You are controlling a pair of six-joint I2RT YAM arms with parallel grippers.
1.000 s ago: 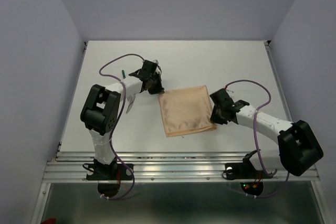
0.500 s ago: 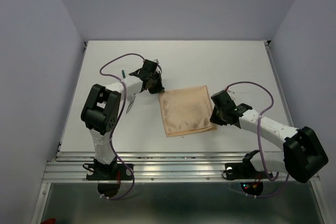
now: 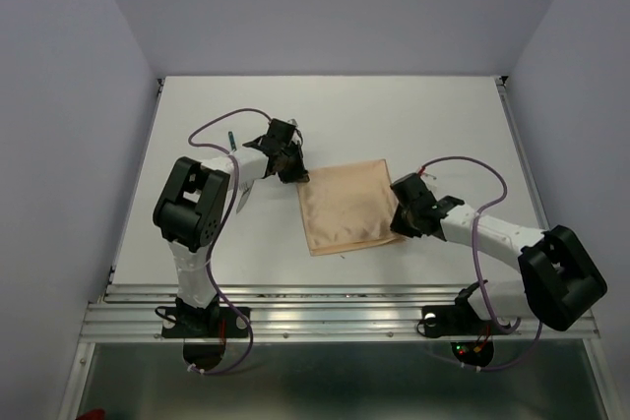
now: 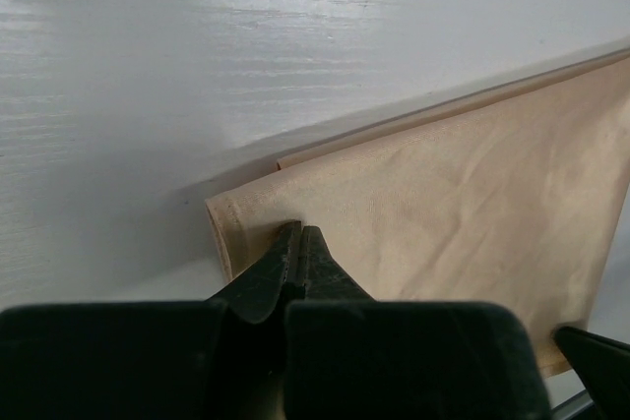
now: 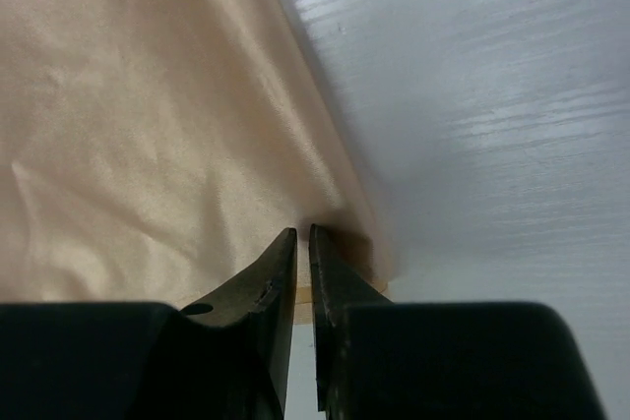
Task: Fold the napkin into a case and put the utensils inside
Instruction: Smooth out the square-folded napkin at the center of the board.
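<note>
Two claws: L claw [image 4: 298,235] clenched on napkin [image 4: 443,194] corner; R claw [image 5: 303,238] nr closed, at opp corner

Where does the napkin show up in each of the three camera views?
Top external: napkin at centre, between left gripper and right gripper.
Left wrist: napkin lower right, corner at the closed tips.
Right wrist: napkin left half, edge at the tips.
Shared landmark: white table.
</note>
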